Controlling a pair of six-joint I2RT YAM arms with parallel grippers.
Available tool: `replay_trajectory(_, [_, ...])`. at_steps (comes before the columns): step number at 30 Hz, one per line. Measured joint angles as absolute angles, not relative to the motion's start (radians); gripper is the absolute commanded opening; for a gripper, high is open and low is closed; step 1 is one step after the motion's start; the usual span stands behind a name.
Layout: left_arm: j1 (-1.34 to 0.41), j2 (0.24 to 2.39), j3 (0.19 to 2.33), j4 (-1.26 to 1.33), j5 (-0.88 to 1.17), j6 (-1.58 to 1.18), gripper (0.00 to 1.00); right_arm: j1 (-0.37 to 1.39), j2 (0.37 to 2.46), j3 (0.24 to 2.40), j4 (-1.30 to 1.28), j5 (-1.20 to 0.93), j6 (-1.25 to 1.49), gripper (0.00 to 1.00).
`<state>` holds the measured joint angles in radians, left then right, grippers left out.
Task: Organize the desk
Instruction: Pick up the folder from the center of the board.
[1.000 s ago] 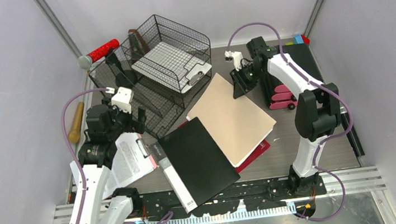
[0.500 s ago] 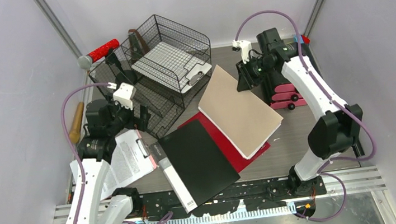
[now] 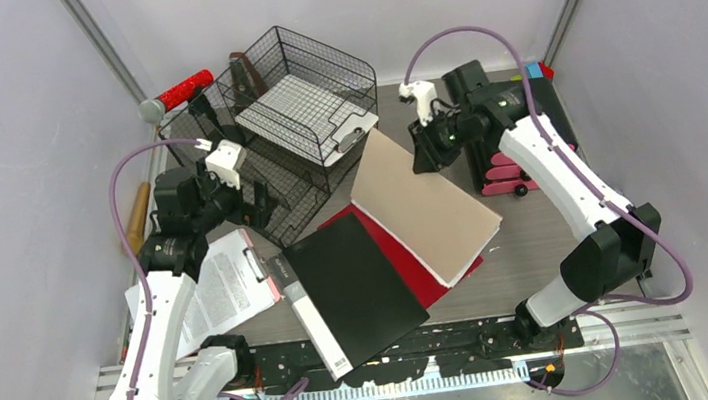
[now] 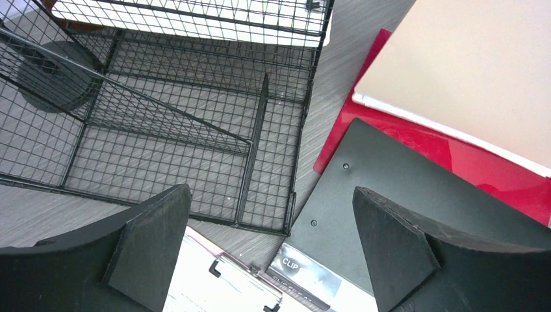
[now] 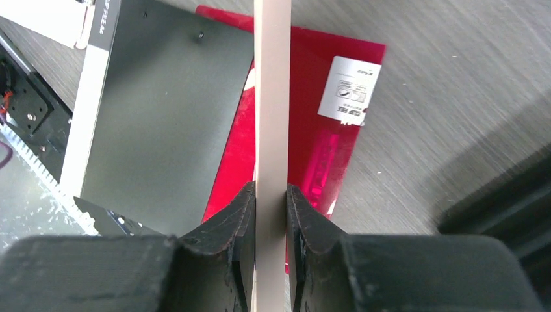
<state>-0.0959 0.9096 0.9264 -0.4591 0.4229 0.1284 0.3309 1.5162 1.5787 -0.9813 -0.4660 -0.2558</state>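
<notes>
Right now my right claw (image 5: 269, 193) pinches the tan folder (image 3: 421, 207) by its far edge, its length sloping down toward me onto the red folder (image 5: 312, 65) on the bench (image 3: 527, 253), with the wire rack (image 3: 314, 59) just leftward, nearer my spread left claw (image 4: 269, 201).

In the right tool (image 3: 423, 159), the tan folder (image 3: 421, 207) now steeper; more red folder (image 3: 407, 254) bare.

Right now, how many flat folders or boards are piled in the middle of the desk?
3. A tan folder tilted up on top, a red folder under it, and a black board at the front left, overlapping the red. More may be hidden underneath.
</notes>
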Motion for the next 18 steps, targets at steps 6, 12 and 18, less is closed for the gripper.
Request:
replay_trajectory(6, [-0.096,0.908,0.911,-0.453,0.431,0.115,0.99,0.45,1.516,1.516,-0.965,-0.4,-0.246,0.06])
replay_trajectory(12, [-0.096,0.903,0.891,-0.444,0.432,0.11,0.99,0.485,1.523,1.51,-0.962,-0.383,-0.247,0.08])
replay_trajectory(18, [-0.096,0.903,0.876,-0.433,0.435,0.106,0.99,0.503,1.542,1.505,-0.962,-0.369,-0.25,0.0])
